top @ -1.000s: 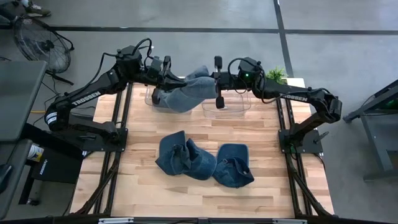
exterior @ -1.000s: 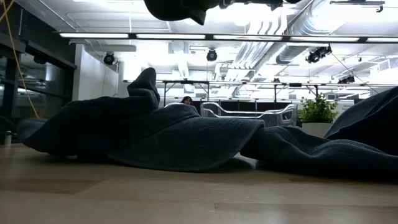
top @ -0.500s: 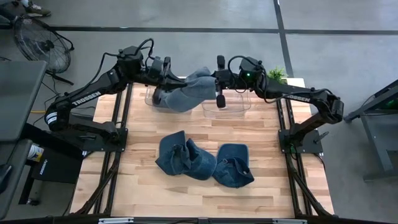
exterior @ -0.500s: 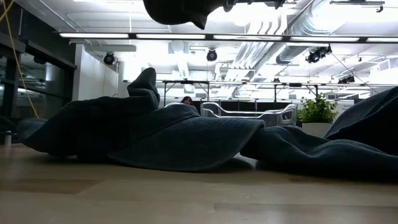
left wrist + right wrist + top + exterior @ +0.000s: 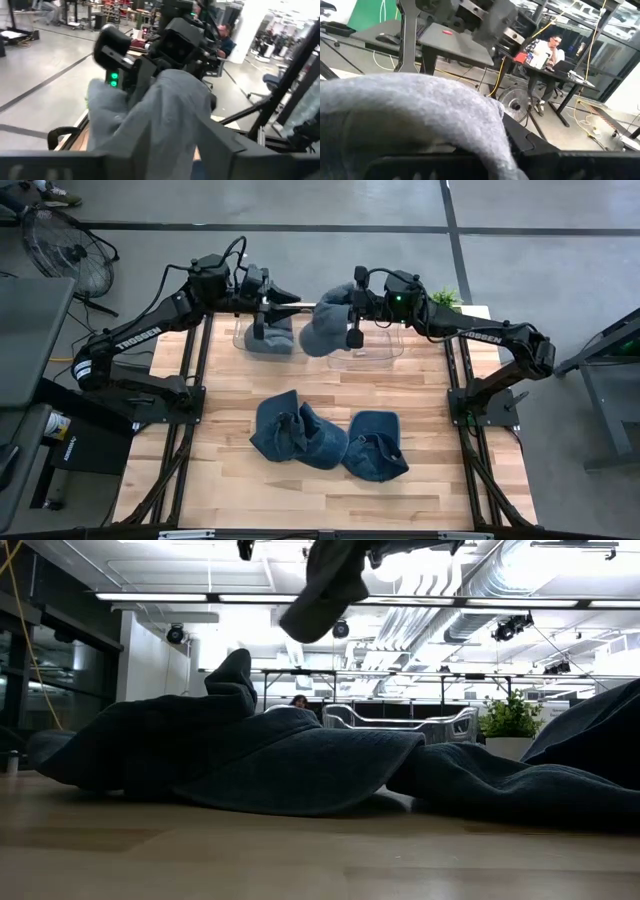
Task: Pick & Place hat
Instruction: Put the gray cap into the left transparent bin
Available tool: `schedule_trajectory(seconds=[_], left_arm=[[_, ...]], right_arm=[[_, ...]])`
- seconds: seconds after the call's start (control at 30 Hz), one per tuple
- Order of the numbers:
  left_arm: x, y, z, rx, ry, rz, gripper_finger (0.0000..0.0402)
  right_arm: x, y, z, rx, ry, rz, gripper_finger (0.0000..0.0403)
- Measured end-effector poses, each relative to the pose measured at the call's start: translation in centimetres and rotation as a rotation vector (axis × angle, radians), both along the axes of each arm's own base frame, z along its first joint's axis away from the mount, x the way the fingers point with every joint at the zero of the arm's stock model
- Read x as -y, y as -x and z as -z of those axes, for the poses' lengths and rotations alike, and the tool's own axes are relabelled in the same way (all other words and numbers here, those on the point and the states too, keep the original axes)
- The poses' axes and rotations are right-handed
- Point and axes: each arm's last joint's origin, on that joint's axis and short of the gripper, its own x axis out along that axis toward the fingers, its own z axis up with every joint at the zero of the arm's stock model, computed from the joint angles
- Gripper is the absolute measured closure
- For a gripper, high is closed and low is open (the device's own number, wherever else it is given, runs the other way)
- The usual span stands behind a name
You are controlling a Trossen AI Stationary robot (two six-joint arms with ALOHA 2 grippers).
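Hat [image 5: 322, 328]: it is off the table, in the air, hanging from the right claw [image 5: 350, 305].

High view. You will find the right claw clenched on the hat's upper edge, with the cloth drooping below it and to its left, over the gap between the two clear bins at the far edge of the table [image 5: 230, 490]. The left claw [image 5: 285, 304] sits just beside the hat with its fingers apart, grasping nothing. Another hat [image 5: 272, 340] lies in the left bin [image 5: 240, 338]. The right bin [image 5: 385, 352] looks empty from above. Two further heaps of hats [image 5: 295, 432] lie on the boards, near the middle of the table.

Low view. The carried hat [image 5: 325, 595] hangs at the top of the picture, well clear of the hats on the table [image 5: 250, 755].

Left wrist view. The hat [image 5: 165, 115] drapes down from the right arm's wrist directly ahead. The left arm's own fingers stand wide at either side and are not closed on the cloth.

Right wrist view. Grey cloth [image 5: 410, 105] fills the foreground and lies over the claw's fingers, which fits a firm pinch.

Judgement. You are in the carrying step, with the hat lifted and only one claw gripping it. The next move calls for bringing the right claw over a bin, lowering it until the hanging cloth is inside the walls, and then opening. Keep the left claw clear of the drooping brim. Several hats are left to move, so the task is far from finished.
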Motion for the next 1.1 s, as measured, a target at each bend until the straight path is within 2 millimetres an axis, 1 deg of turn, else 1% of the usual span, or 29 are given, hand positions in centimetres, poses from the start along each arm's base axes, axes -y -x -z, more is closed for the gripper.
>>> schedule_trajectory(seconds=[0.13, 0.23, 0.37, 0.53, 0.67, 0.9, 1.0, 1.1], left_arm=[[-0.1, 0.0, 0.1, -0.006, 0.058, -0.048, 0.0196], [-0.4, -0.2, 0.8, -0.058, 0.129, -0.117, 0.0175], [-1.0, -0.9, 2.6, -0.168, 0.254, -0.170, 0.0170], [-2.0, -1.8, 3.6, -0.196, 0.344, -0.164, 0.0170], [-3.8, -2.3, 4.4, -0.185, 0.460, -0.168, 0.0170], [-8.0, -2.4, 5.6, -0.106, 0.770, -0.228, 0.0170], [-9.6, -2.3, 6.1, -0.081, 0.881, -0.187, 0.0170], [-11.1, -2.6, 7.2, -0.092, 0.977, -0.152, 0.0170]], right_arm=[[0.2, 0.1, 0.0, -0.002, 0.002, 0.002, 0.0402], [0.3, 0.3, -0.1, 0.000, 0.014, 0.011, 0.0402], [0.8, 0.8, -0.5, -0.006, 0.023, 0.029, 0.0403], [1.5, 1.3, -1.6, -0.066, 0.070, 0.057, 0.0403], [1.9, 1.9, -2.5, -0.145, 0.140, 0.103, 0.0403], [2.7, 3.0, -4.9, -0.194, 0.239, 0.179, 0.0403], [3.0, 3.5, -5.8, -0.191, 0.262, 0.195, 0.0403], [3.4, 4.0, -6.8, -0.172, 0.282, 0.214, 0.0403]])
